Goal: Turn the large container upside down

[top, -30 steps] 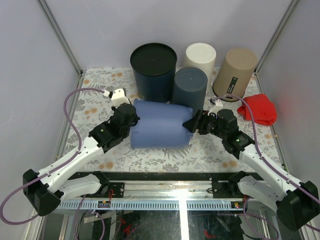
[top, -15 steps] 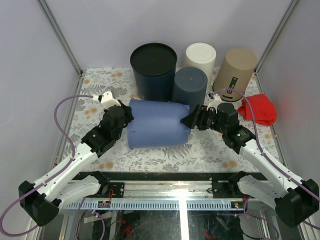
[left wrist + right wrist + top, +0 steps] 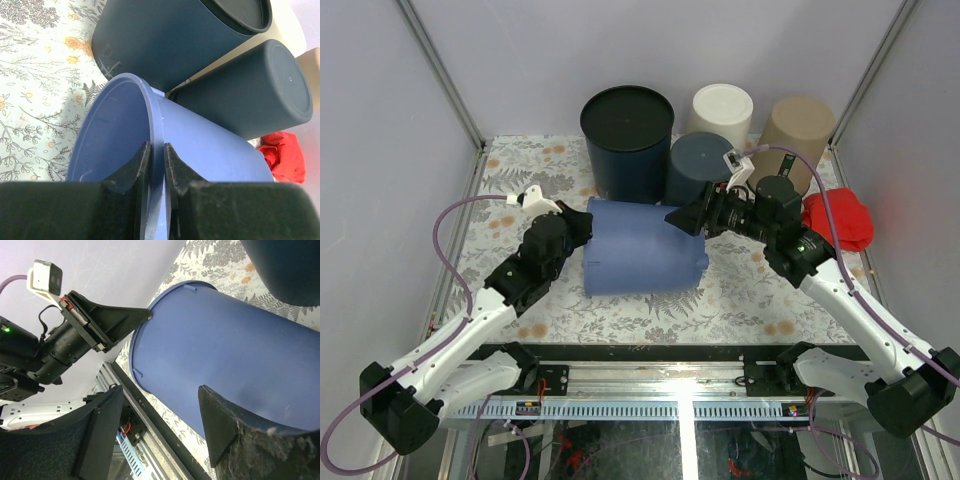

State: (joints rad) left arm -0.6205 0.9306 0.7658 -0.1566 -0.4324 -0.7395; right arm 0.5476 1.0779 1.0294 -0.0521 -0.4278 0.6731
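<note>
The large blue container point(image 3: 640, 262) lies on its side mid-table, its open mouth facing left. My left gripper point(image 3: 582, 228) is shut on its rim; in the left wrist view the rim point(image 3: 156, 125) runs between the two fingers, one inside and one outside the wall point(image 3: 156, 146). My right gripper point(image 3: 682, 218) is open and hovers above the container's right, closed end. In the right wrist view its fingers point(image 3: 160, 390) are apart over the outside of the blue wall point(image 3: 225, 355) without touching it.
Behind the blue container stand a big dark navy bin point(image 3: 627, 140), a smaller dark grey container point(image 3: 700, 170), a white one point(image 3: 722, 108) and a tan one point(image 3: 798, 135). A red cloth point(image 3: 842, 220) lies at the right. Enclosure walls stand on three sides.
My right gripper has risen and moved left and back, from beside the container's right end to above it. My left gripper, still on the rim, has shifted slightly; the container moved a little.
</note>
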